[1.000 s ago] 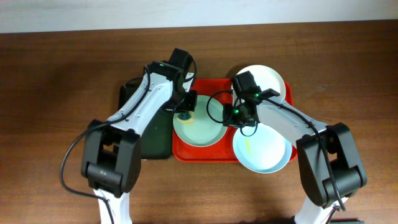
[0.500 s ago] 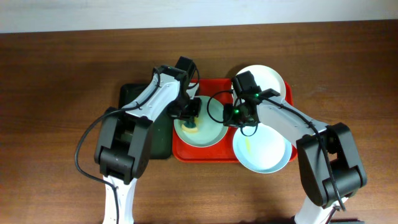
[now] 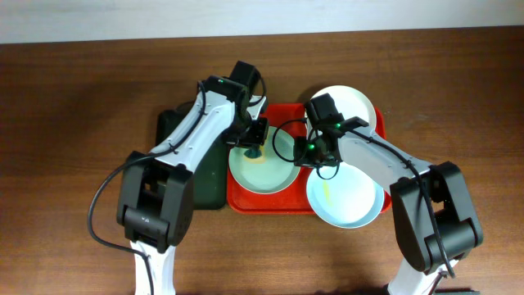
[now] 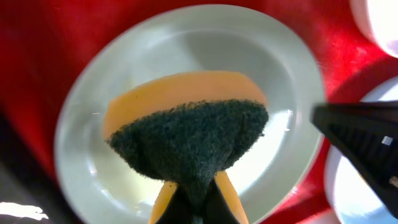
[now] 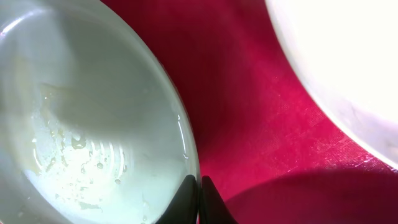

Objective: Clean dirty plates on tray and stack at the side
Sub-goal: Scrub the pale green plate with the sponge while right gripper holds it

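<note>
The red tray point(image 3: 274, 201) holds three plates. A pale mint-green plate point(image 3: 266, 168) lies at its left, wet and faintly smeared point(image 5: 81, 124). My left gripper point(image 3: 252, 147) is shut on a yellow sponge with a dark green scrub face point(image 4: 186, 130), pressed onto this plate point(image 4: 205, 37). My right gripper point(image 3: 305, 152) is shut on the plate's right rim point(image 5: 199, 190). A second mint-green plate point(image 3: 348, 201) with a yellow smear lies at the front right. The white plate point(image 3: 352, 102) lies at the back right.
A smaller dark green tray point(image 3: 209, 190) lies against the red tray's left side, under my left arm. Brown wooden table point(image 3: 74, 123) surrounds both trays. Red tray floor point(image 5: 249, 112) separates the held plate from the white plate point(image 5: 348, 62).
My left gripper has rubbed the sponge over the plate, first toward the front, then back toward the right. The right gripper has kept still on the rim.
</note>
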Action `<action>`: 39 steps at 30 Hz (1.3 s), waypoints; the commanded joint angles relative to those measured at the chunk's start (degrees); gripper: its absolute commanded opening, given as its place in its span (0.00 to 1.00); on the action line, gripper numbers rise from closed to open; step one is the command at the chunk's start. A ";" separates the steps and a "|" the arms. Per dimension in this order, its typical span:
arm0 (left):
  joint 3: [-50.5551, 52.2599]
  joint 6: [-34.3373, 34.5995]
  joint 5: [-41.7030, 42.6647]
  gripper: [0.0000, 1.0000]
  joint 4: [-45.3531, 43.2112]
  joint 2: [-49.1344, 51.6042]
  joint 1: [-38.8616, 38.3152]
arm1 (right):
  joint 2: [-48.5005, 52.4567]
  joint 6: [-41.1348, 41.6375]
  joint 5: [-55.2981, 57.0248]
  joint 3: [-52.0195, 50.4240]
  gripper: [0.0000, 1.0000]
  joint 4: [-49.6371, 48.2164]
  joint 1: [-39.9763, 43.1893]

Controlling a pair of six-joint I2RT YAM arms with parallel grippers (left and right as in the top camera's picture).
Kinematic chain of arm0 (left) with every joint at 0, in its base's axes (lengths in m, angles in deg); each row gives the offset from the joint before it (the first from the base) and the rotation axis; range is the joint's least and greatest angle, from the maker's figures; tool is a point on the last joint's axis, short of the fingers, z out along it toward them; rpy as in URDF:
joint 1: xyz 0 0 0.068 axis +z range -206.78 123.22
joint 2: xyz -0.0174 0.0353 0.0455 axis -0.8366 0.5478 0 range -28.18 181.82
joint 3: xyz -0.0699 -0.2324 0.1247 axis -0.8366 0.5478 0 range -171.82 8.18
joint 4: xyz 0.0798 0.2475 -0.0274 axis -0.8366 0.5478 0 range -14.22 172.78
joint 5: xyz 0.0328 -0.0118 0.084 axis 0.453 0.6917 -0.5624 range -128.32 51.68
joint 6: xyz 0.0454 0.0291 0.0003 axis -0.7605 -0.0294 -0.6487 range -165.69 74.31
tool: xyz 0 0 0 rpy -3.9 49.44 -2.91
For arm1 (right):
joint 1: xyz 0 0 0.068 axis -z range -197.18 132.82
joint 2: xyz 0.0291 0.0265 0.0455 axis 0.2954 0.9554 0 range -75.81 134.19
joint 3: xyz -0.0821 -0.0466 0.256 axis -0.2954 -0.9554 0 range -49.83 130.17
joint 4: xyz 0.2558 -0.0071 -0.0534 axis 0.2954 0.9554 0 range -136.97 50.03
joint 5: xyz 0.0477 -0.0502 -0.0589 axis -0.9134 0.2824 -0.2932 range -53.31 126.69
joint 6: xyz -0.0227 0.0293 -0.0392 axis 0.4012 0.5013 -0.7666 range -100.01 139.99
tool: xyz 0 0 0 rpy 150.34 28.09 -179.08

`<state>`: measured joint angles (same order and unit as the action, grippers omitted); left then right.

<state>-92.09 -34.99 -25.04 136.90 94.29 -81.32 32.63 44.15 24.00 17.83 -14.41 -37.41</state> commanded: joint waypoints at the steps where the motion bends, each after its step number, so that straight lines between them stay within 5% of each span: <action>1: 0.07 4.20 -11.76 0.00 0.02 -0.04 -1.73 | 0.26 -0.13 0.31 -0.13 0.04 -0.17 -0.44; 10: 0.09 4.26 -10.67 0.00 -0.57 7.48 -2.05 | 0.26 -0.13 0.33 -0.13 0.04 -0.24 -0.44; 18: -0.02 -3.76 11.67 0.00 2.16 10.23 -2.21 | 0.26 -0.13 0.31 -0.13 0.04 -0.22 -0.44; 22: -0.57 -3.78 14.62 0.00 2.75 6.25 -1.09 | 0.26 -0.13 0.33 -0.13 0.04 -0.26 -0.44; 29: -0.57 -3.13 5.29 0.00 2.82 -2.56 -0.59 | 0.26 -0.13 0.31 -0.15 0.04 -0.39 -0.44; 35: 0.04 1.14 -7.08 0.00 2.51 -1.07 -0.59 | 0.26 -0.13 0.31 -0.13 0.04 -0.37 -0.44; 39: 0.04 1.70 -7.52 0.00 1.44 2.27 -0.66 | 0.26 -0.13 0.31 -0.13 0.04 -0.35 -0.44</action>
<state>-92.52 -34.94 -28.85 139.15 93.53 -82.21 32.63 44.00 24.42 17.83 -14.41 -37.41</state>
